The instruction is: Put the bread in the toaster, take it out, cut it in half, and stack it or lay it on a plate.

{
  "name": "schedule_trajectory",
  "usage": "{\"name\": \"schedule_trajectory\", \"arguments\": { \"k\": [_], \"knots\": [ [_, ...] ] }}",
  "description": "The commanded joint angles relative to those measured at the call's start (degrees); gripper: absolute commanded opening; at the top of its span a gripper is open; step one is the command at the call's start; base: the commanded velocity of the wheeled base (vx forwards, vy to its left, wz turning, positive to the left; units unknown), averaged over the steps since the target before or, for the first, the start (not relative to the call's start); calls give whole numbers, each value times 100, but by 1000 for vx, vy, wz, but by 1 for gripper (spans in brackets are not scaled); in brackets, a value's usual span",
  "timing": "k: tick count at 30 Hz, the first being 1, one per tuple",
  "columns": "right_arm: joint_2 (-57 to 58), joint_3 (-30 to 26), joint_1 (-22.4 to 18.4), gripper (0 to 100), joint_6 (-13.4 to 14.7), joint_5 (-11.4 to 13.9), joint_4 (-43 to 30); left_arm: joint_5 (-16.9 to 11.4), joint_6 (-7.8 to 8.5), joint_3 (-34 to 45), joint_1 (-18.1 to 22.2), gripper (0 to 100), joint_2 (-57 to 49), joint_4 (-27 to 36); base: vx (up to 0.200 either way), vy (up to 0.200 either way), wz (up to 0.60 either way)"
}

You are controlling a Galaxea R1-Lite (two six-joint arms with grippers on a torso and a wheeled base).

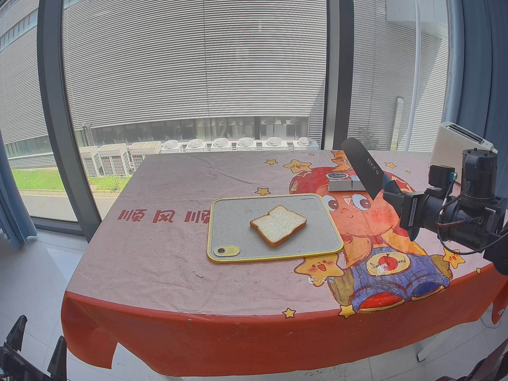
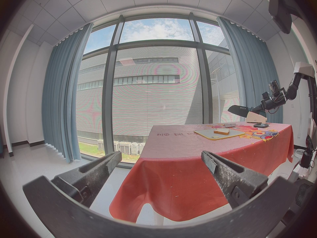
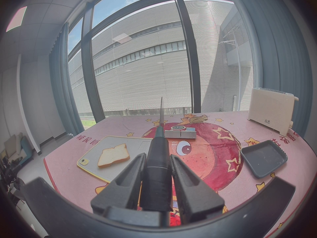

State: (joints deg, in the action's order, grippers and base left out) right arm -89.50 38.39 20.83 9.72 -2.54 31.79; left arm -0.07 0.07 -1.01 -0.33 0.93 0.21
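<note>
A slice of bread point(image 1: 278, 224) lies flat on the grey cutting board point(image 1: 233, 223) with a yellow rim, mid-table. My right gripper point(image 1: 403, 203) hovers above the table's right side, shut on the handle of a black knife point(image 1: 363, 168) whose blade points up and toward the board. From the right wrist, the knife point(image 3: 158, 169) sits between the fingers, with the bread point(image 3: 114, 155) beyond it and off to one side. A dark square plate point(image 3: 264, 157) and the white toaster point(image 3: 272, 109) sit at the table's right. My left gripper point(image 2: 161, 169) stands open, low beside the table's front left corner.
A small grey knife stand point(image 1: 344, 182) rests behind the board's right corner. The toaster point(image 1: 457, 144) stands at the far right edge. A pink cloth with a red-orange border point(image 1: 159, 271) covers the table, bare at the left. Large windows rise behind.
</note>
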Motion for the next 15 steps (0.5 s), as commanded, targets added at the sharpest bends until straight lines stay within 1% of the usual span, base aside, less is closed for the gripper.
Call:
{"name": "schedule_trajectory", "arguments": {
  "k": [1, 15],
  "knots": [
    [117, -7, -27, 0, 4, -1, 2, -1, 1, 92, -2, 100, -93, -3, 0, 0, 0],
    [117, -33, 8, 0, 22, 7, 2, -1, 1, 92, -2, 100, -93, -3, 0, 0, 0]
  ]
}}
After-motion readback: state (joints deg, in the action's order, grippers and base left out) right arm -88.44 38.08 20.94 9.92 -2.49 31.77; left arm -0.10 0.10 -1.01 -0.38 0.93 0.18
